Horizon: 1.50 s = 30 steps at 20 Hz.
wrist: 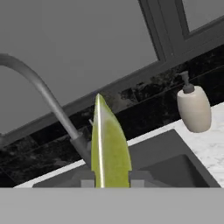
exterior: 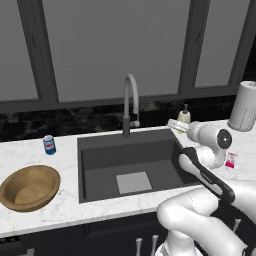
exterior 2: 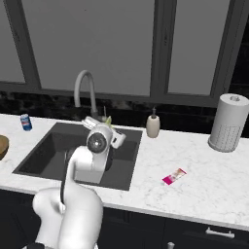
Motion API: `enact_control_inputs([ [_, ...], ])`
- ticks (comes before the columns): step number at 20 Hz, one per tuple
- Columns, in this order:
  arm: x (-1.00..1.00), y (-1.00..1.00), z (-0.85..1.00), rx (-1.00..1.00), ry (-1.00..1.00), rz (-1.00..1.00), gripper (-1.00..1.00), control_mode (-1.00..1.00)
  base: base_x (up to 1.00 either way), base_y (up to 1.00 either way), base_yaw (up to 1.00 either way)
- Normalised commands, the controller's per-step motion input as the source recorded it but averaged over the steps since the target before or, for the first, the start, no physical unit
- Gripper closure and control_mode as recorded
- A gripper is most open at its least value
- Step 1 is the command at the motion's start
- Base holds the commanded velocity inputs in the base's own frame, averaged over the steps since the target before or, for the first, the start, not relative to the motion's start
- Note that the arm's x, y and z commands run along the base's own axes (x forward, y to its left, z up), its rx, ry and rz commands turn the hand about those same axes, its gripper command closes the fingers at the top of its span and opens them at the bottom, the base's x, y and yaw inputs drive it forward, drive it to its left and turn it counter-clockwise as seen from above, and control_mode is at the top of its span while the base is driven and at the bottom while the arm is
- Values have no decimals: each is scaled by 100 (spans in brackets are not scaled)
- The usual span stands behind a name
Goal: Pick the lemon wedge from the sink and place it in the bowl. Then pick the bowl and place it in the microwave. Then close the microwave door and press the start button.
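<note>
My gripper (wrist: 109, 179) is shut on the lemon wedge (wrist: 109, 148), a yellow-green sliver that sticks up between the two finger tips. In the base views the gripper (exterior: 174, 124) (exterior 2: 101, 122) hovers above the back right corner of the dark grey sink (exterior: 100, 165) (exterior 2: 44, 151), beside the curved faucet (exterior: 130, 100), and the wedge (exterior 2: 108, 119) shows as a small green tip. The wooden bowl (exterior: 30, 187) sits on the counter left of the sink, far from the gripper. The microwave and its door are out of view.
A soda can (exterior: 49, 145) stands behind the bowl. Right of the sink are a soap dispenser (exterior 2: 153, 125), a pink packet (exterior 2: 174, 176) and a paper towel roll (exterior 2: 227, 122). Dark window frames rise behind the counter.
</note>
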Motion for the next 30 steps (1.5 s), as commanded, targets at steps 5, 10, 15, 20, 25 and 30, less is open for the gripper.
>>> enact_control_inputs([
  [5,-81,14,83,2,13,-1,100,-100,0,0,0],
  [10,-63,85,41,-4,33,7,100,-100,0,0,0],
  [15,-53,100,20,-28,15,1,100,-100,0,0,0],
  [20,-22,100,0,-23,25,0,100,-100,0,0,0],
  [25,-1,100,0,-16,33,0,100,-100,0,0,0],
  [30,0,95,-10,-6,45,3,100,-100,0,0,0],
])
